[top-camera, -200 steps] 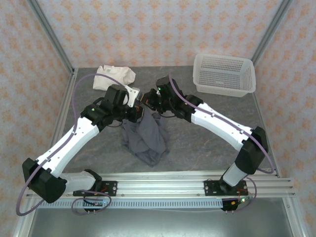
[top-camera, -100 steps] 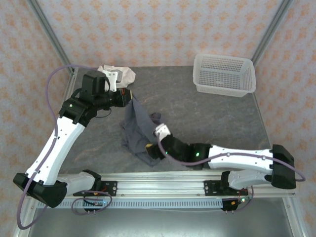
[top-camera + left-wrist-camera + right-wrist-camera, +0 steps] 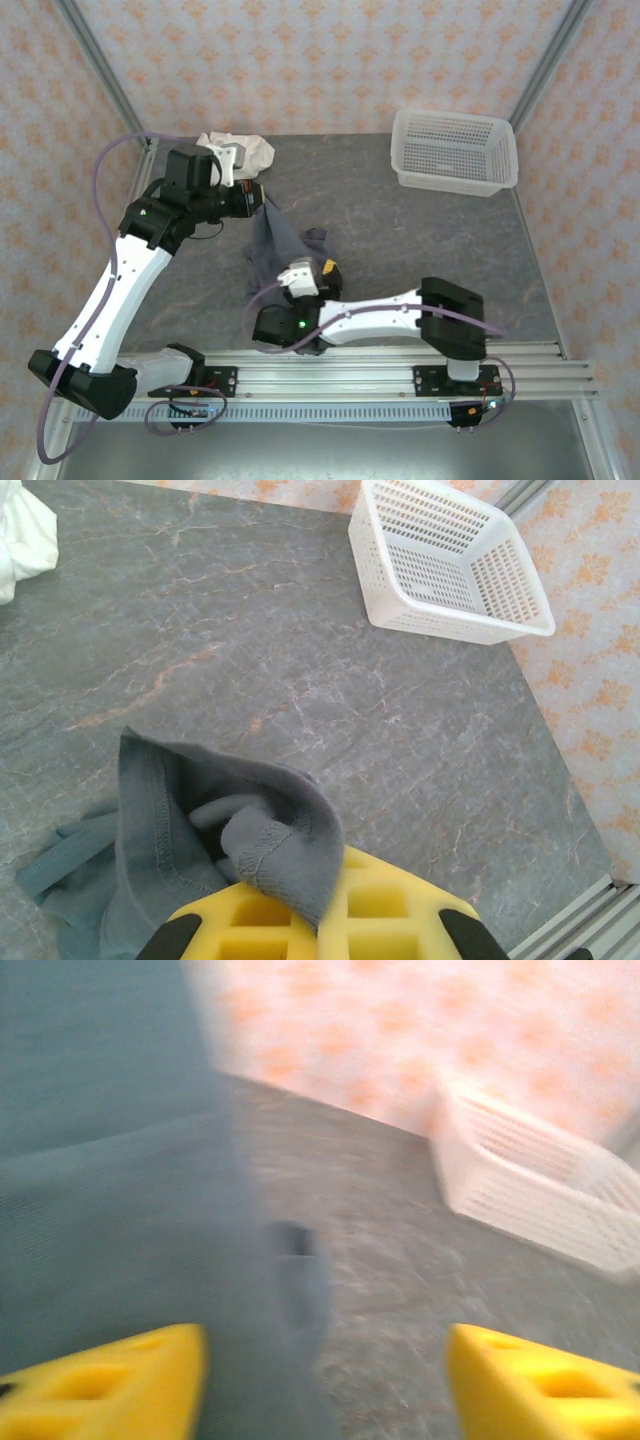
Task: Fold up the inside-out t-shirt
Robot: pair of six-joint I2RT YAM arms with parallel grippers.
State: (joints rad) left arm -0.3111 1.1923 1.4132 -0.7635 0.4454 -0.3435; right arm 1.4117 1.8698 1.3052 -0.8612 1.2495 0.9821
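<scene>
Left claw (image 3: 258,199) clenched on hem of grey t-shirt (image 3: 277,248), fabric pinched between yellow fingers (image 3: 235,927). Shirt edge lifted. Rest heaped on counter (image 3: 420,240), left of centre, near front rail. Stitched seams face outward in left wrist view. Right claw (image 3: 325,1385) low beside heap, released, fingers well apart. Grey cloth lies against its left finger; view blurred. White basket (image 3: 455,150) in far right corner. Cream garment (image 3: 245,150) in far left corner.

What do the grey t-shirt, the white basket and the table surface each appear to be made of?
Grey t-shirt: soft knit fabric, probably cotton; stitched hems, limp folds.
White basket: moulded plastic, judging by its slotted walls.
Table surface: matte grey, veined like stone, possibly laminate.
</scene>
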